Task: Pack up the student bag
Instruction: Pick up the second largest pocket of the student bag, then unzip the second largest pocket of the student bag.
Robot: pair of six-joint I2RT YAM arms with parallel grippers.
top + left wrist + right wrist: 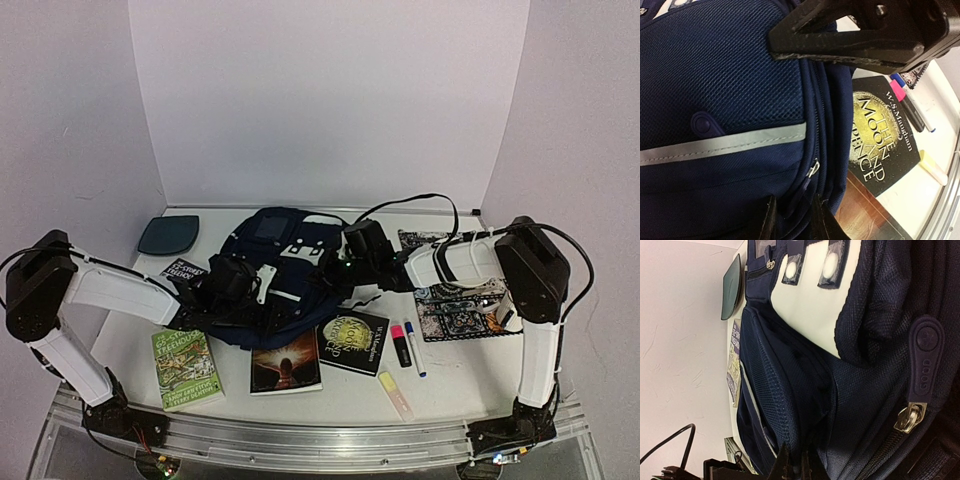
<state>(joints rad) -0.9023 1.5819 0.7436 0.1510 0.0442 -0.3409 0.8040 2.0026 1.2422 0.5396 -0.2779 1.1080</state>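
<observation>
The student bag (262, 245) and left arm (120, 290) hide part of a black book (182, 268).

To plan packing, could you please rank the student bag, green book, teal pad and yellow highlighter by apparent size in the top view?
1. student bag
2. green book
3. teal pad, farther away, so unsure
4. yellow highlighter

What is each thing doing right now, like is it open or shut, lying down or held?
student bag, lying flat, front up.
left gripper, jaws slightly apart astride a zip of the bag; grip unclear.
right gripper, shut, against the bag.
Moon and Sixpence book, closed, lying flat.
green book, closed, lying flat.
pink-capped marker, cap on, lying flat.
</observation>
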